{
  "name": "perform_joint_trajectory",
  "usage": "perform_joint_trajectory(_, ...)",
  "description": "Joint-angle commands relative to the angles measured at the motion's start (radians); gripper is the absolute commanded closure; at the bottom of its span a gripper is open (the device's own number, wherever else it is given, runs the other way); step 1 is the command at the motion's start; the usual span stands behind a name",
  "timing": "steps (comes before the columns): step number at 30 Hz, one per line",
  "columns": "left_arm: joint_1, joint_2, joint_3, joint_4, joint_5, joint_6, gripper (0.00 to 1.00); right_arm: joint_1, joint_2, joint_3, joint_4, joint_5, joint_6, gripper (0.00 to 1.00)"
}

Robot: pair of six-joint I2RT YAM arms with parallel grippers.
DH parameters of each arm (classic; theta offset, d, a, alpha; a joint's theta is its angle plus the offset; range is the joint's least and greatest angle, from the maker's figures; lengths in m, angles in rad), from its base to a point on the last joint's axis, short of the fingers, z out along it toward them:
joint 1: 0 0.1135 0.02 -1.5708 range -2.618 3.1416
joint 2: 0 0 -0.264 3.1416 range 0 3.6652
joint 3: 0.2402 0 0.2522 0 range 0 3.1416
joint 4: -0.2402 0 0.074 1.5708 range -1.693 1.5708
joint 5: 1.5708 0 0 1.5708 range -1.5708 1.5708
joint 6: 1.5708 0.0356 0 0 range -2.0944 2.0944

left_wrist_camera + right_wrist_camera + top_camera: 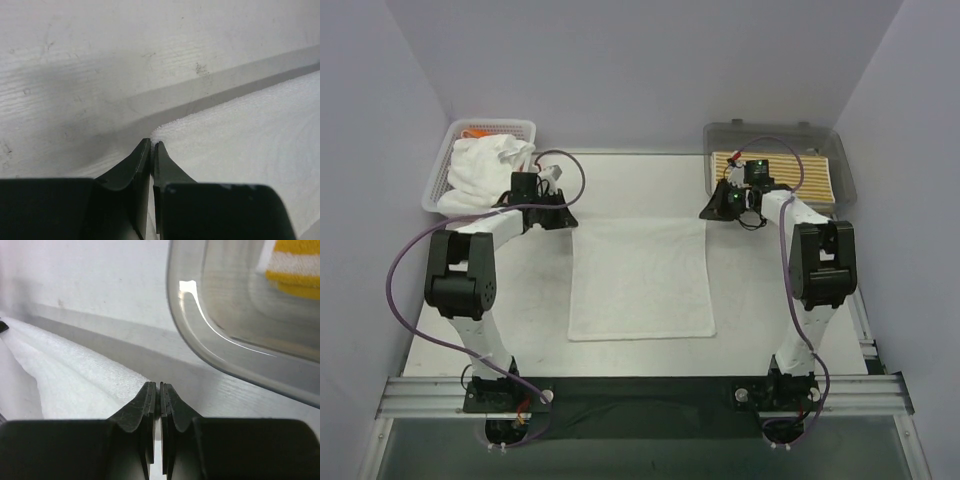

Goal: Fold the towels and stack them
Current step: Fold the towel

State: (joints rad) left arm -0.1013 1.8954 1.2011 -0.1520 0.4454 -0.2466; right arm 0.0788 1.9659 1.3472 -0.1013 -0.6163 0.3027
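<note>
Arms extended: left arm, right arm, jaws pinching white towel corners.

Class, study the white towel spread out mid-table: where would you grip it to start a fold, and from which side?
Grip the white towel by its far corners, coming in low from outside each corner. It lies flat on the table but for its raised far edge, so only a corner likely offers loose cloth to pinch.
</note>
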Motion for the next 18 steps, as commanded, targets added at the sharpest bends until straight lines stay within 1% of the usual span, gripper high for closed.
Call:
perform_joint_trajectory(1,0.025,-0.082,-0.026,0.121,-0.044,0.001,1.0,0.01,-0.082,0.036,0.08,0.039,0.001,1.0)
perform_joint_trajectory(2,0.026,-0.106,-0.04,0.138,-0.045,0.001,1.0,0.015,-0.09,0.04,0.095,0.044,0.013,1.0)
perform_joint_trajectory(3,0.029,-0.113,-0.044,0.188,-0.048,0.001,1.0,0.019,-0.094,0.04,0.127,0.047,0.018,1.0)
perform_joint_trajectory(6,0.037,-0.133,-0.06,0.238,-0.051,-0.011,1.0,0.021,-0.102,0.038,0.173,0.055,0.039,1.0)
perform_joint_trajectory(10,0.043,-0.166,-0.077,0.269,-0.048,-0.029,1.0,0.024,-0.117,0.021,0.224,0.055,0.064,1.0)
perform_joint_trajectory(15,0.041,-0.248,-0.172,0.328,-0.024,-0.074,1.0,0.029,-0.17,-0.029,0.224,0.047,0.07,1.0)
perform_joint_trajectory(18,0.038,-0.304,-0.248,0.328,-0.013,-0.085,1.0,0.029,-0.217,-0.103,0.224,0.053,0.076,1.0)
